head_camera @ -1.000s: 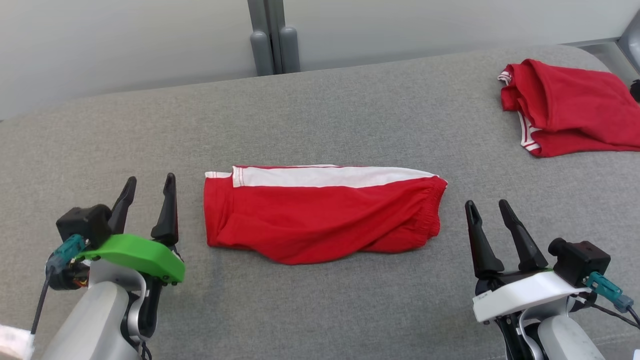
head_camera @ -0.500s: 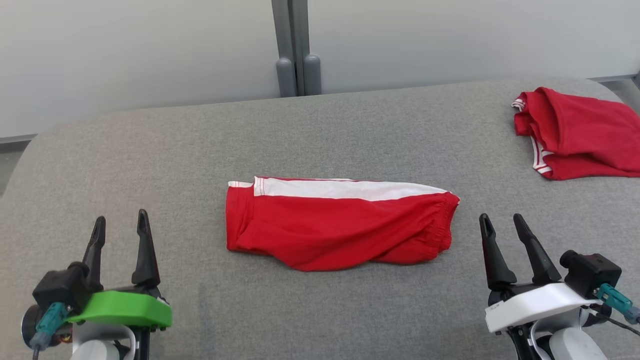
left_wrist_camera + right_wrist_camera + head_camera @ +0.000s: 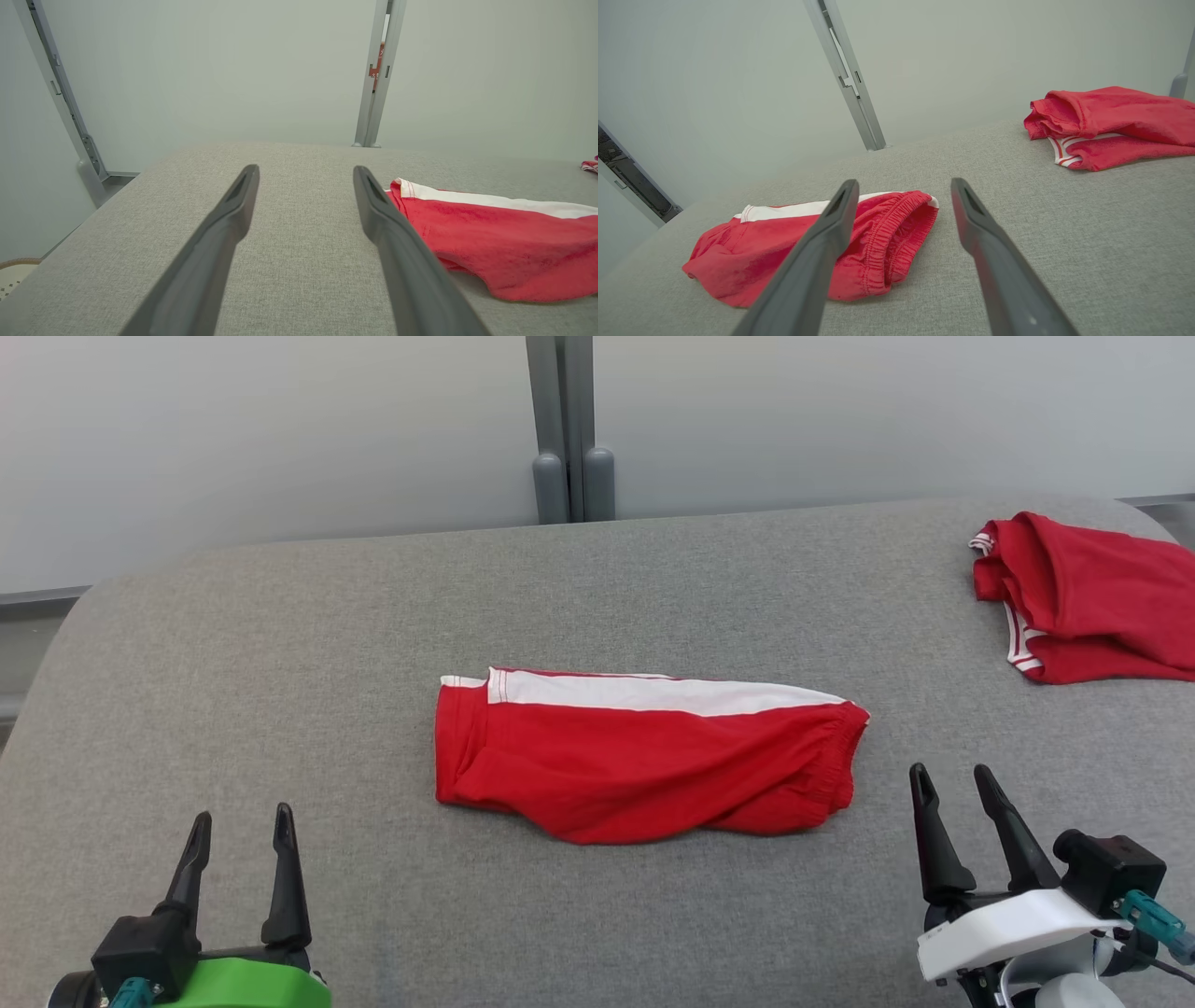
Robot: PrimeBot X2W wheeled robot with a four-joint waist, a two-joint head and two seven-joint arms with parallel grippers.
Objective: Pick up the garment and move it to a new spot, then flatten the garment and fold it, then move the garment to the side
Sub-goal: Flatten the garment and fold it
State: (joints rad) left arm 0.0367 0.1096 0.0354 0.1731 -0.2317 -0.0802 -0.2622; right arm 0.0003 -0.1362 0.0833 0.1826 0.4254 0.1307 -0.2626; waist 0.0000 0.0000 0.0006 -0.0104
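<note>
A folded red cloth garment with a white side stripe (image 3: 644,761) lies mid-way on the grey fabric surface (image 3: 280,663). A crumpled red garment (image 3: 1092,597) sits far right. The left gripper (image 3: 242,814) and the right gripper (image 3: 950,771) hover near, fingers spread, empty.

A lab or test booth is suggested: a grey cloth-covered bench (image 3: 280,644) is closed in by plain pale panels (image 3: 280,429) set in grey metal posts (image 3: 560,411), and red shorts (image 3: 644,765) and another red garment (image 3: 1092,597) are laid out on it.
</note>
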